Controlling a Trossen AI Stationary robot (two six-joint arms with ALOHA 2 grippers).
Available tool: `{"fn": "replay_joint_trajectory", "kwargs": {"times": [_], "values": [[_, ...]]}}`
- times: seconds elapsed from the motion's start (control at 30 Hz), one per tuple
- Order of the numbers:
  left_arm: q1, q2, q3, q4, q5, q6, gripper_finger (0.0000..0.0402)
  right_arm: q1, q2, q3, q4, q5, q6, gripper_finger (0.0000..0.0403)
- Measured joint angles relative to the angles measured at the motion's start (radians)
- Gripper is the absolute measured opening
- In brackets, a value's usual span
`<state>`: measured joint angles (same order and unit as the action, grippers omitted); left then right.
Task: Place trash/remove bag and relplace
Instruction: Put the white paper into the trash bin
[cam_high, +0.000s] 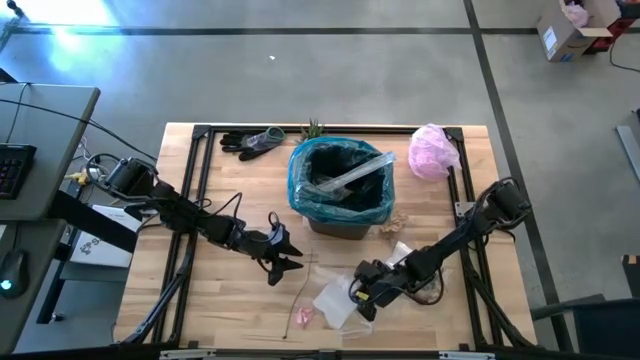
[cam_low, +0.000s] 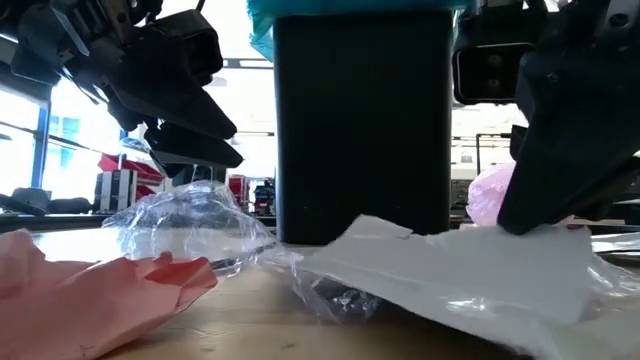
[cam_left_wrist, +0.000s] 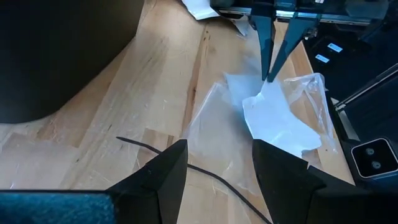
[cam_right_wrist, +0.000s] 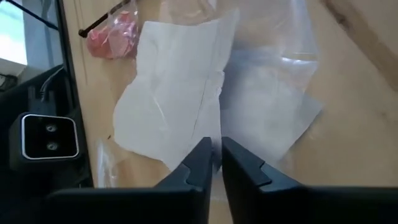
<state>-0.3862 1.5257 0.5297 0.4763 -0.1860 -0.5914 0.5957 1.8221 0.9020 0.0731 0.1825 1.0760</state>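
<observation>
Currently on the trash-pickup step. Tabletop (cam_high: 230, 300) carries the bin (cam_high: 340, 185), lined with the teal bag (cam_high: 300, 180). Right pincer (cam_right_wrist: 213, 163) is closed, pinching the white paper scrap (cam_right_wrist: 174, 106) near the front edge. Left pincer (cam_left_wrist: 214, 168) hangs open just beside. Next: lift the scrap clear, carry it over the bin, release.

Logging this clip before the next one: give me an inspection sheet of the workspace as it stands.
Surface: wooden table with a black frame.
Job's things: bin lined with the teal bag, a silvery wrapper inside; white paper scrap and clear wrapper lie in front of it.
Clutter: dark gloves, pink bag, small plant.
End effectors: left end effector open, holding nothing; right end effector pinching the paper scrap's edge.
Cables: thin dark cord on the table.
Surroundings: desk with keyboard, cardboard box.
</observation>
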Motion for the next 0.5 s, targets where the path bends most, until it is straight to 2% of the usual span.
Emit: {"fn": "replay_joint_trajectory", "kwargs": {"times": [0.27,0.5], "values": [[0.0,0.0,0.0,0.0,-0.004,0.001,0.0165,-0.001,0.0,0.0,0.011,-0.003,0.008,0.0104],[0.0,0.0,0.0,0.0,-0.007,0.001,0.0165,-0.001,0.0,0.0,0.022,-0.013,0.008,0.0112]]}}
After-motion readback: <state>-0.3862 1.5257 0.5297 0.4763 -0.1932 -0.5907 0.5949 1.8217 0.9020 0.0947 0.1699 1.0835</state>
